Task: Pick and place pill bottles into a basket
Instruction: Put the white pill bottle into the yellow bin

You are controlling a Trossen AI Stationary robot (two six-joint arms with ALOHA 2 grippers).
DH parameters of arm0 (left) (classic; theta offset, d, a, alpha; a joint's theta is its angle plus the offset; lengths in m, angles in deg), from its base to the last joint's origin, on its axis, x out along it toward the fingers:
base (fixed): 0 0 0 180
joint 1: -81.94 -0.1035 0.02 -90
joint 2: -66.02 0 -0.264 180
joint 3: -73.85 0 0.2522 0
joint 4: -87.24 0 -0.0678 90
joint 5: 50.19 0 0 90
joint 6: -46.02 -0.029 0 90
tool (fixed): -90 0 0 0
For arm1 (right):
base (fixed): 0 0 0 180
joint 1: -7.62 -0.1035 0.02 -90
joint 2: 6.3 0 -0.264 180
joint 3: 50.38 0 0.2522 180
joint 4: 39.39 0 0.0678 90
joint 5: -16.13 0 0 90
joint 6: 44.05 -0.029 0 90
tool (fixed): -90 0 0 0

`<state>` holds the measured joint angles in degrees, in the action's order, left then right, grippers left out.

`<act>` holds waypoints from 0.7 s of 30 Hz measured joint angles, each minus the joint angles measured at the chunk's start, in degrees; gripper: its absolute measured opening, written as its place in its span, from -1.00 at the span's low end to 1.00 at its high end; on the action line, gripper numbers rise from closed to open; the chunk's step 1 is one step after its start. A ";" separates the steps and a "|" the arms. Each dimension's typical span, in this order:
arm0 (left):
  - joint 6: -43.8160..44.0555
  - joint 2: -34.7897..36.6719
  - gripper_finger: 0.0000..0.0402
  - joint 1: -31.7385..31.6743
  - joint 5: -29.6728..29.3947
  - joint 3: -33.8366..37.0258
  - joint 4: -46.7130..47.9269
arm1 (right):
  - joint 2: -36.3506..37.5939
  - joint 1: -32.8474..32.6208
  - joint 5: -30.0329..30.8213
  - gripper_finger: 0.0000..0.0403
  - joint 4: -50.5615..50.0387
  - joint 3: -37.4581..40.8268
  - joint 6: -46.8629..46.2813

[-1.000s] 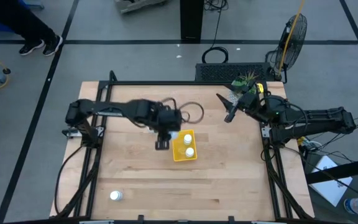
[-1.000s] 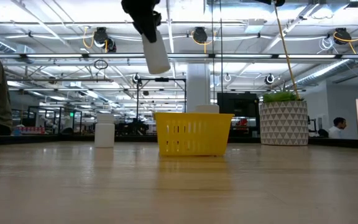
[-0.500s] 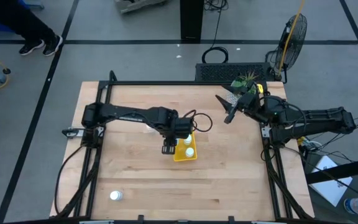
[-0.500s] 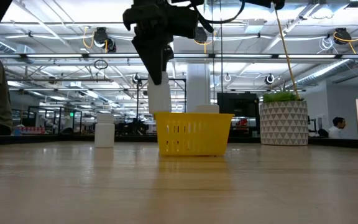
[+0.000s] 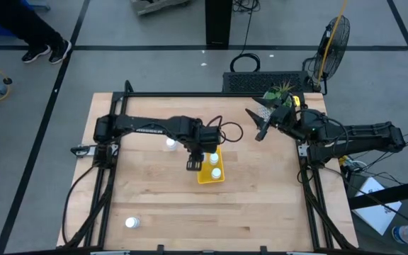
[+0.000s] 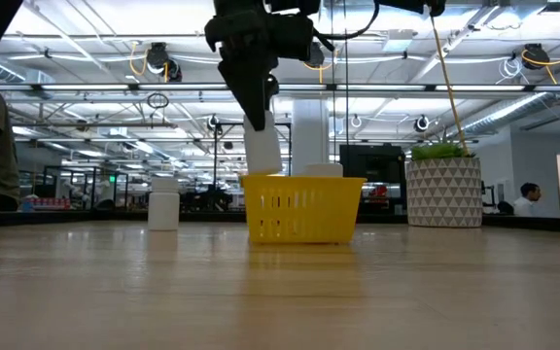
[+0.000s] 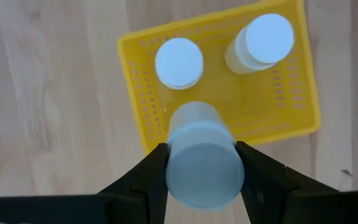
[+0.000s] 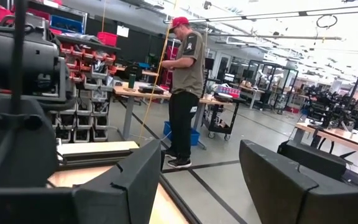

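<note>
My left gripper is shut on a white pill bottle over the left end of the yellow basket. The bottle's lower end is at the basket's rim. Two more white bottles stand upright in the basket. One bottle stands on the table left of the basket, and another stands near the front left corner. My right gripper is open and empty, raised at the far right beside the plant pot. My left gripper pinches the bottle's upper part between its two fingers, one on each side. The fingers come from above, pointing down. The bottle hangs nearly upright below them, clear of the table, with its lower end at the basket's rim.
A white patterned pot with a green plant stands at the table's far right corner. A black frame runs along the table's far and side edges. Bare wood lies near and to the right of the basket. A person stands in the room beyond.
My left gripper has carried the bottle toward the table's right edge, over the basket's left end, and down. The bottle was tilted and well above the basket. It now hangs nearly upright with its lower end at the rim. My right arm has kept still.
</note>
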<state>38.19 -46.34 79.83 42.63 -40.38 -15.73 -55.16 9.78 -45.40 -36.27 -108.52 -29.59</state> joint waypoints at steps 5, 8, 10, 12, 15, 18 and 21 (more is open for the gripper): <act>-0.05 -0.13 -0.21 -1.03 0.90 0.00 -0.29 | 0.00 0.01 -0.02 0.04 -0.04 0.00 0.00; -0.46 -0.83 -0.21 -0.98 2.18 -0.02 -0.36 | 0.00 0.01 -0.02 0.04 -0.07 0.00 0.00; -0.64 -1.57 -0.21 -0.91 2.38 -0.02 -0.32 | 0.00 0.00 -0.02 0.04 -0.18 0.01 -0.08; -0.66 -1.91 -0.21 -0.98 2.32 -0.02 0.47 | 0.00 0.00 -0.02 0.04 -0.58 0.02 -0.17; -0.66 -2.51 -0.21 -1.02 2.30 0.00 -0.13 | 0.00 0.00 -0.02 0.04 -0.68 0.03 -0.24; -0.85 -3.16 -0.21 -1.09 2.33 0.00 0.03 | 0.00 0.00 -0.03 0.04 -0.84 0.02 -0.28; -1.09 -3.95 -0.21 -1.07 2.30 0.00 0.23 | -0.02 0.00 -0.04 0.04 -0.96 0.02 -0.33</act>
<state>37.10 -50.29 78.76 44.93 -40.38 -15.51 -55.18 9.78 -45.45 -37.23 -108.50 -29.92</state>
